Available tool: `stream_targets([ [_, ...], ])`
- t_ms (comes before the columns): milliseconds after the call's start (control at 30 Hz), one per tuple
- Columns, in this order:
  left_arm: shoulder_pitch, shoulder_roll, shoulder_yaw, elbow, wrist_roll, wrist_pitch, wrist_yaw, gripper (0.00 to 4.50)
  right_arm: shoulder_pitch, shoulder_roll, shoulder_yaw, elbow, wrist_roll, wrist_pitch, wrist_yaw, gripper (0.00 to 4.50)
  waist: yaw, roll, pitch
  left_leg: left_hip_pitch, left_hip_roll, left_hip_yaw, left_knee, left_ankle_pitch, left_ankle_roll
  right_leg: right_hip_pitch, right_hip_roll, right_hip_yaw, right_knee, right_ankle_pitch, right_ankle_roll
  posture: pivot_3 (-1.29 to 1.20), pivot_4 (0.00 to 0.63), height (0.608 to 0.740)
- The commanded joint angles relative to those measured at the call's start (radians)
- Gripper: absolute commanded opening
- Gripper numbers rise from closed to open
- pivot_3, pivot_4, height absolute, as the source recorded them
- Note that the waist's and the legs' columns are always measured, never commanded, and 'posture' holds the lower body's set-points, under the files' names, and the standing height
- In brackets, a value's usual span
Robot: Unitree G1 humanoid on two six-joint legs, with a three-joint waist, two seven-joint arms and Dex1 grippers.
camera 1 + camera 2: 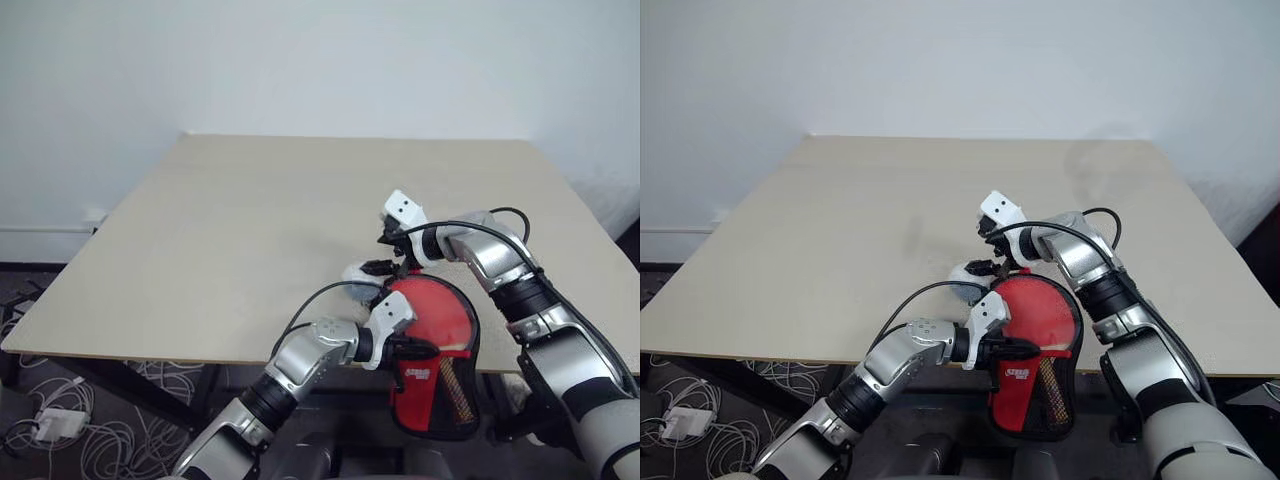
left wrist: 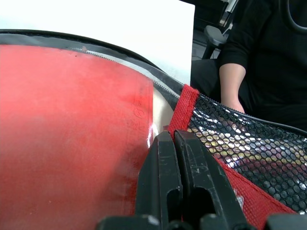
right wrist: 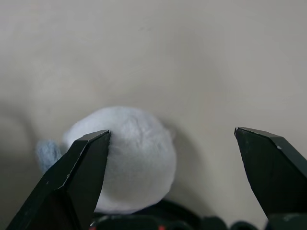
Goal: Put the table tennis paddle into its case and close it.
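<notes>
So you've got the beige rectangular wooden table (image 1: 250, 240) bare in front. The red paddle-shaped soft case with black edging and mesh panel (image 1: 436, 362) hangs off its near right edge, likely kept off the top so the zip stays reachable. Inside it sits the red-faced table tennis paddle (image 2: 72, 143), handle unclear. Your left gripper (image 1: 418, 350) has fingers pressed together, pinching the case's red front. Your right gripper (image 3: 172, 158) hovers spread wide over the whitish fuzzy ball (image 3: 127, 158) by the case's far rim.
</notes>
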Motion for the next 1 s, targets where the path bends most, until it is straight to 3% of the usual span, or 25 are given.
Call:
stream_targets([
  [33,-0.005,-0.002,0.015,0.050,0.052,-0.003,0.011,0.02,0.007,-0.038,0.032,-0.069,-0.020,-0.004,0.066,4.50,0.000,0.000,0.000,0.000,0.000,0.000,0.000,0.000,0.000,0.000,0.000,0.000,0.000,-0.001,0.001,0.00,0.000,0.698],
  [567,0.009,-0.017,0.045,0.081,0.081,-0.006,0.007,0.02,0.019,-0.061,0.098,-0.053,-0.096,-0.073,0.182,4.50,0.000,0.001,-0.001,0.002,0.000,-0.003,0.001,0.000,-0.001,0.004,-0.001,-0.003,-0.001,-0.002,0.003,0.00,0.000,0.698],
  [1000,0.027,-0.017,0.041,0.085,0.092,-0.026,0.007,0.02,0.038,-0.021,0.116,-0.041,-0.134,-0.077,0.180,4.50,0.000,0.003,-0.003,0.005,0.000,-0.003,0.001,-0.001,-0.001,0.007,0.000,-0.003,-0.001,-0.002,0.003,0.00,0.000,0.698],
])
